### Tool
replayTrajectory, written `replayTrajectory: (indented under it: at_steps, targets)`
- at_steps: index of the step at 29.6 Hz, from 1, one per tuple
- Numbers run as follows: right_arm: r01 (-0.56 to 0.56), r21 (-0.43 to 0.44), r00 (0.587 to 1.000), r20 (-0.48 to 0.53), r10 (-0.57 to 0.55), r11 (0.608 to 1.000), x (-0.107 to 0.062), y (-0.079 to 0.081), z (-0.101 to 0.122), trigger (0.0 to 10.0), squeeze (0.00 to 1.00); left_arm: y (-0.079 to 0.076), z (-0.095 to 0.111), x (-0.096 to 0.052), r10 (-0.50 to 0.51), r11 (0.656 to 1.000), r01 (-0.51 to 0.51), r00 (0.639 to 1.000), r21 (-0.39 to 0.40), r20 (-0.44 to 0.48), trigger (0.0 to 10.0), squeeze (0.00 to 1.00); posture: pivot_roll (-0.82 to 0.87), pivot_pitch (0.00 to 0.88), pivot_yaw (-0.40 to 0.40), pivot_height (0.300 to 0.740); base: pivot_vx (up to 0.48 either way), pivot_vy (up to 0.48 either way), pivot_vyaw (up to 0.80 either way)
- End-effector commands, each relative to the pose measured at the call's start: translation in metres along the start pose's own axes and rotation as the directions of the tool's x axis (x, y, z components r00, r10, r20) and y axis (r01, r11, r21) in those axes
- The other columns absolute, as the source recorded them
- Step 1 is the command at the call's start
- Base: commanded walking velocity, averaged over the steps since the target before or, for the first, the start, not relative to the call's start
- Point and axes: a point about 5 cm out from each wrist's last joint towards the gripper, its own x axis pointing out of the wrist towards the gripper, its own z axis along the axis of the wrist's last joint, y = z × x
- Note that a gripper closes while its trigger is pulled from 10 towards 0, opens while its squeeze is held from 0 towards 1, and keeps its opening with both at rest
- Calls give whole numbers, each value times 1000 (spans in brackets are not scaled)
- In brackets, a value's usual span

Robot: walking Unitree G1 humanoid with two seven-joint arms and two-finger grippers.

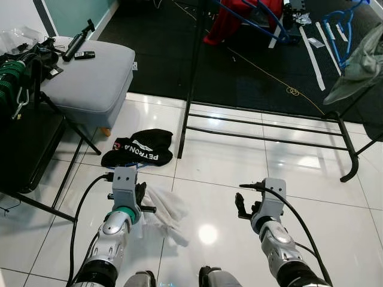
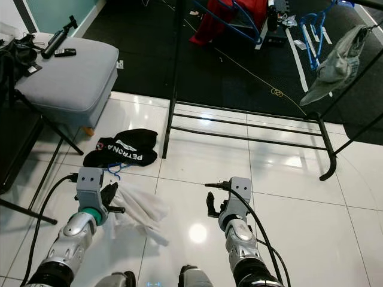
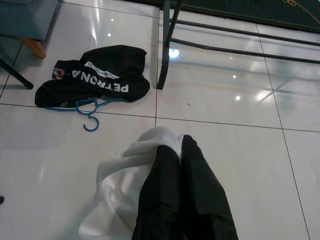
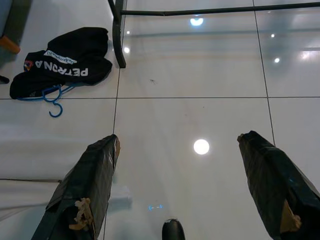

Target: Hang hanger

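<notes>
Grey ottoman (image 1: 90,78), black garment (image 1: 139,149), green cloth (image 1: 359,66)

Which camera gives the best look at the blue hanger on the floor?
The left wrist view: the blue hanger shows its hook and part of its bar sticking out from under the black garment. The right wrist view shows the same hook, smaller. In the eye views it is just a thin blue sliver beside the left hand.
</notes>
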Motion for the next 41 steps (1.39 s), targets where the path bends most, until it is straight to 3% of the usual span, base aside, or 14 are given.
replayTrajectory:
  at_steps: [1,10,11,14,23,27,29,30,32,33,34,35,36,41]
  targets:
    - [9,2,1000,-28,-9,1000,-2,-2,-6,10000,0,-1,-1,-1,-1,1000,1,1000,-2,0,10000,0,-7,91,-6,740,0,0,0]
    - [9,1,1000,-27,-9,1000,-2,-2,-6,10000,0,-3,3,0,-25,998,24,1000,51,19,10000,0,-9,86,-7,740,0,-53,0]
    - [9,0,1000,-26,-9,1000,-2,-3,-5,10000,0,-2,2,0,-9,1000,9,1000,-12,18,10000,0,-10,85,-7,740,0,-480,0]
    - [10,-1,1000,-21,-10,1000,-1,-4,-4,10000,0,0,1,0,15,999,-15,1000,-28,7,10000,0,-10,84,-8,740,0,0,0]
    - [-45,-64,999,16,47,997,3,2,8,10000,0,6,11,2,17,999,-18,999,37,27,10000,0,-8,86,-16,740,0,0,0]
    - [-149,-77,988,37,152,986,6,11,18,10000,0,10,19,4,4,989,-8,1000,149,28,10000,0,-12,89,-14,740,0,0,0]
    - [-350,-127,933,43,358,928,4,29,25,10000,0,8,28,4,-90,962,78,995,261,36,10000,0,-17,94,-13,740,0,0,0]
    - [-350,-127,933,43,358,928,4,29,25,10000,0,8,28,4,-90,962,78,995,261,36,10000,0,-17,94,-13,740,0,0,0]
    - [-531,-223,838,0,545,817,-2,45,27,10000,0,0,39,2,-226,914,194,973,356,52,10000,0,-21,97,-12,740,0,0,0]
    - [-531,-223,838,0,545,817,-2,45,27,10000,0,0,39,2,-226,914,194,973,356,52,10000,0,-21,97,-12,740,0,0,0]
    - [-640,-288,754,-53,655,713,-8,53,28,10000,0,-5,50,0,-325,864,271,944,423,59,10000,0,-22,99,-14,740,0,0,0]
    - [-640,-288,754,-53,655,713,-8,53,28,10000,0,-5,50,0,-325,864,271,944,423,59,10000,0,-22,99,-14,740,0,0,0]
    - [-671,-327,717,-55,695,666,-11,57,30,10000,0,-7,59,0,-355,851,293,932,436,67,10000,0,-22,99,-14,740,0,0,0]
    - [-673,-450,658,-2,753,587,-17,69,41,10000,0,-10,85,2,-380,868,292,911,401,158,10000,0,-23,108,-20,740,0,0,0]
